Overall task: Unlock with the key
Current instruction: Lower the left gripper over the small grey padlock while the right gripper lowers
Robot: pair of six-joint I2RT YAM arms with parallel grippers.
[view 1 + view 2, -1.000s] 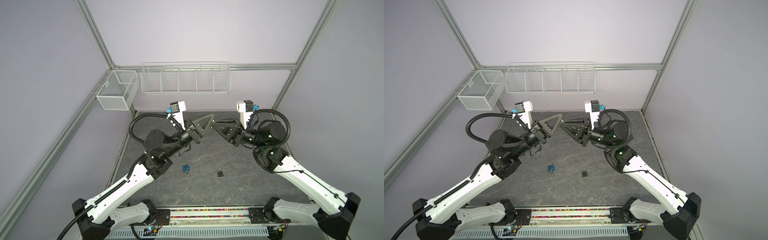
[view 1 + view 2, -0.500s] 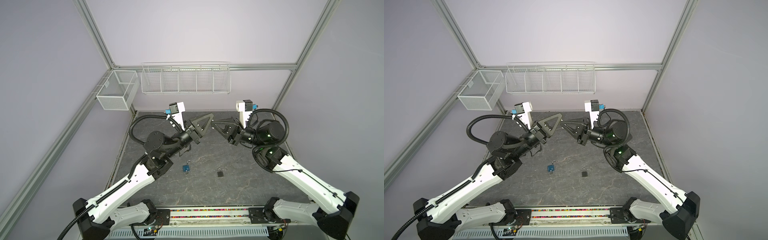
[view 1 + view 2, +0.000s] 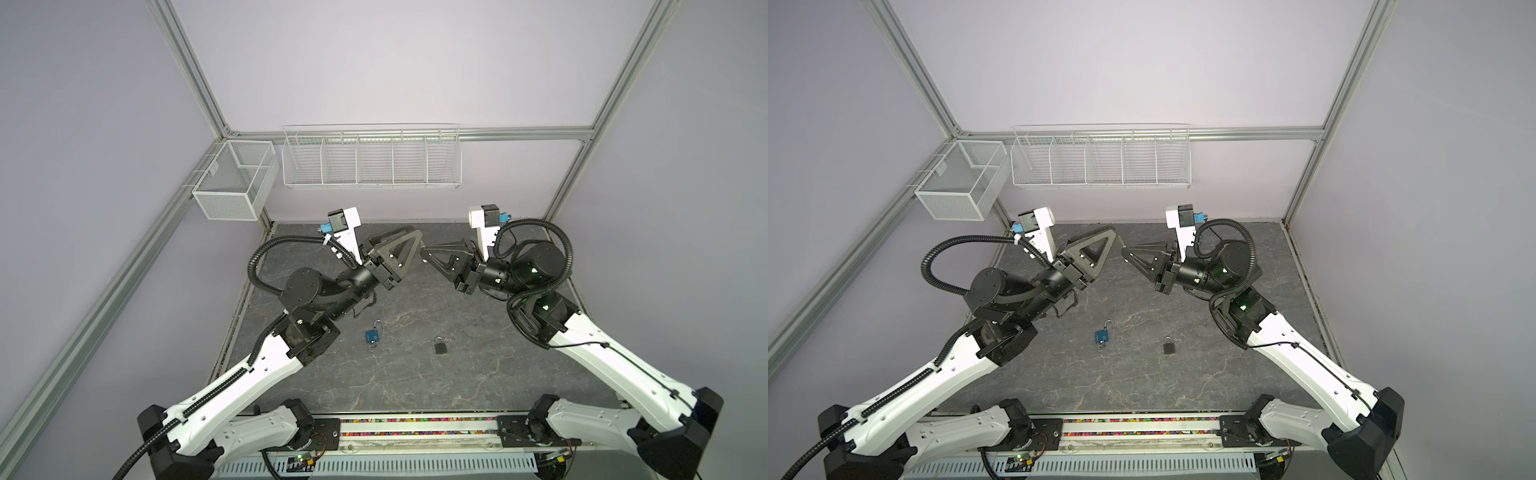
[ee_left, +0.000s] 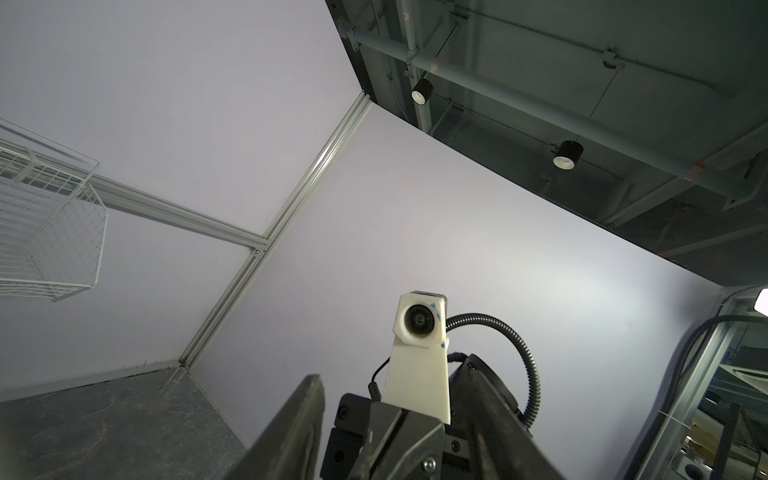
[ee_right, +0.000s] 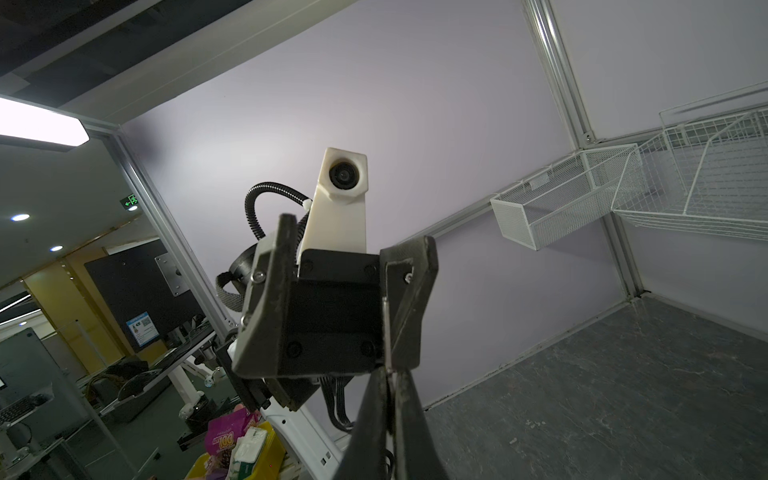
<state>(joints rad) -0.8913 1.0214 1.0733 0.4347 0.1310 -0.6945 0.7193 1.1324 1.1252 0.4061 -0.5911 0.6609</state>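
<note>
My left gripper (image 3: 415, 235) stands partly open and my right gripper (image 3: 424, 254) is pinched shut. Their raised tips are close together, and the blue padlock (image 3: 372, 336) lies on the table (image 3: 415, 374), well nearer.

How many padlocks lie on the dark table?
2. In both top views, a blue padlock with its shackle swung open lies left of the middle. A smaller black padlock lies to its right, apart from it. More may be hidden from view.

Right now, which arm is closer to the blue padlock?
Left. The left arm bends just left of the blue padlock; the right arm stands farther off on its other side, past the black padlock.
</note>
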